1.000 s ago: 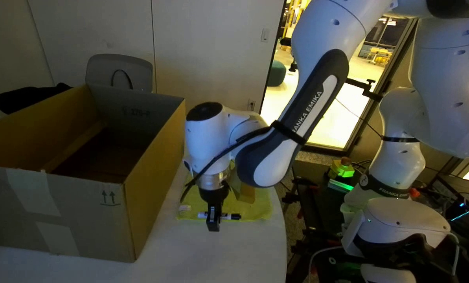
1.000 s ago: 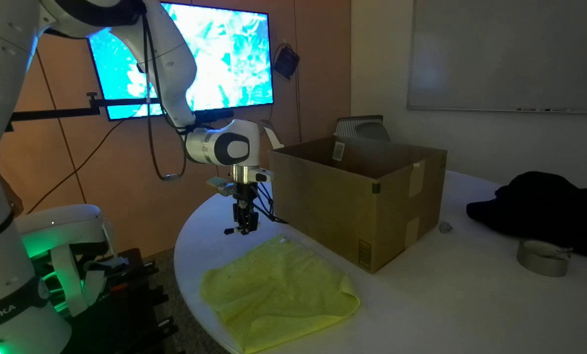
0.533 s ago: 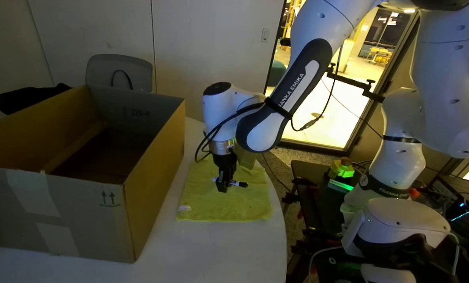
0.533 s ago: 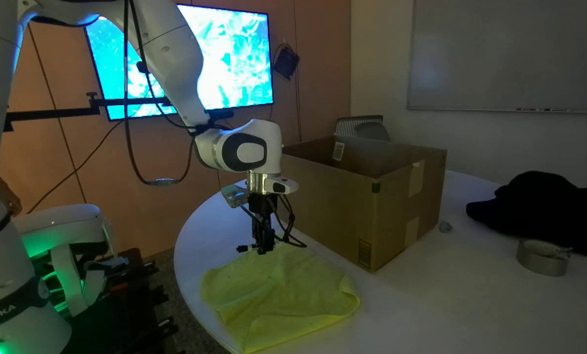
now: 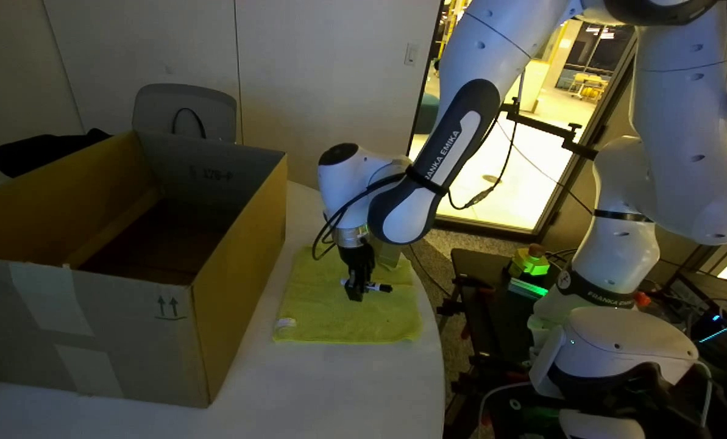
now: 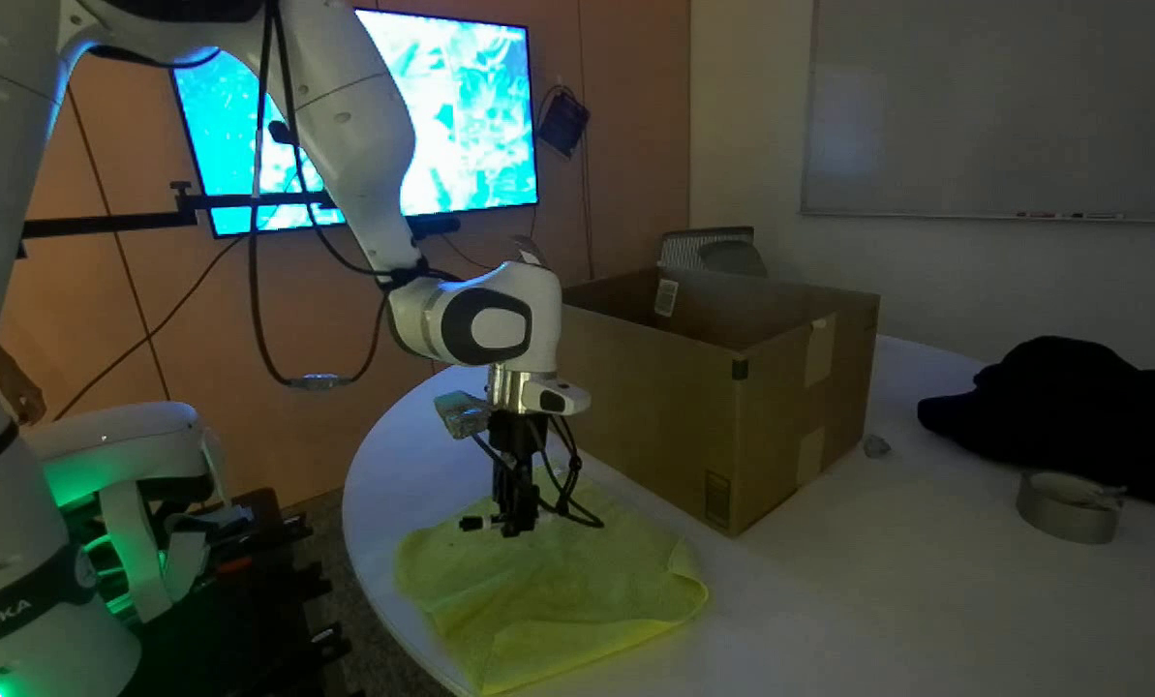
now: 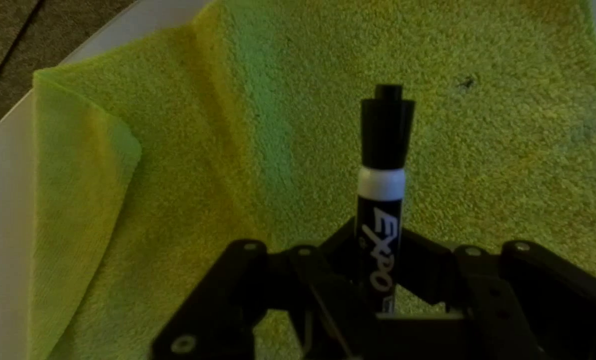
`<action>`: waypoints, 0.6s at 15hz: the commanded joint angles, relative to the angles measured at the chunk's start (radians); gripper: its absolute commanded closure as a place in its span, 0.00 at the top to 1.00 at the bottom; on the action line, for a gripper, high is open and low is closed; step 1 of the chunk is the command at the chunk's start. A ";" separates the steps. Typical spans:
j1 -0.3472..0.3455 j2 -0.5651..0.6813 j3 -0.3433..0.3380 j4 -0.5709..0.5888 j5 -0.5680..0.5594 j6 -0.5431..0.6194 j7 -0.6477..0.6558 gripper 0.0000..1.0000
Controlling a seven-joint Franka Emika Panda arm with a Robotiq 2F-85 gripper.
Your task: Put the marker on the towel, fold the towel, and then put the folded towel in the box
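Observation:
My gripper (image 5: 356,294) is shut on the marker (image 5: 380,287) and holds it roughly level above the towel (image 5: 339,323), near the towel's middle. In an exterior view the gripper (image 6: 516,525) and marker (image 6: 476,523) look close over the far part of the towel (image 6: 577,590); whether they touch it I cannot tell. In the wrist view the black marker (image 7: 381,185) with a white band stands between the fingertips (image 7: 375,250). The yellow-green towel (image 7: 477,175) lies spread with one corner turned over. The open cardboard box (image 5: 241,292) stands beside it; it also shows in an exterior view (image 6: 635,416).
The round white table (image 5: 314,390) has its edge close to the towel. A roll of tape (image 6: 1068,508), a small grey lump (image 6: 876,446) and a black cloth heap (image 6: 1071,416) lie on the table beyond the box. A chair (image 5: 186,110) stands behind the box.
My gripper has carried the marker over the towel and then lowered it closer to the cloth. The towel and box have not moved.

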 commanded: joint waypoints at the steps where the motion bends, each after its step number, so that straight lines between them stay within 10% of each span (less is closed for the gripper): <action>1: 0.002 0.045 0.000 0.026 -0.015 -0.002 0.014 0.40; 9: 0.047 -0.009 -0.015 0.003 -0.048 -0.017 0.058 1.00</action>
